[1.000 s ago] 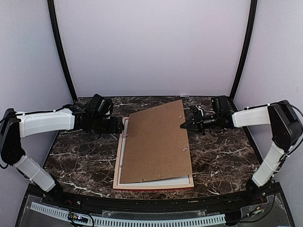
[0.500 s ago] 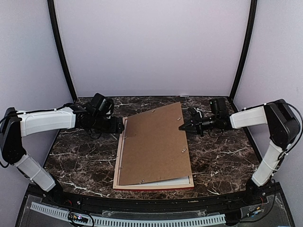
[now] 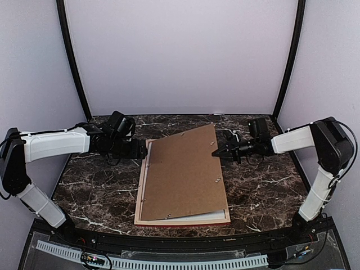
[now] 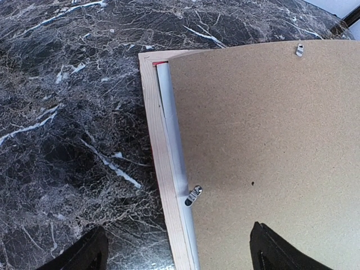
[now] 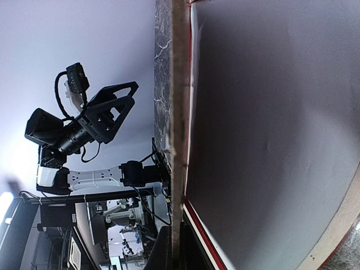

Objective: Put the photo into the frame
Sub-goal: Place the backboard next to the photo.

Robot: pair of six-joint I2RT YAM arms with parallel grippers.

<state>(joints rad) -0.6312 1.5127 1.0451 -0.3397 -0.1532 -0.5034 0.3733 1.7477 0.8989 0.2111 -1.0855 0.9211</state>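
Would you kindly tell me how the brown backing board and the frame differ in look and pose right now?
The backing board is a plain brown sheet; the frame shows pale wood rails with a red edge. The frame lies flat on the table; the backing board is tilted, its right edge raised in the right gripper. The backing board sits skewed, not squared to the frame's rails. Both are large rectangles.
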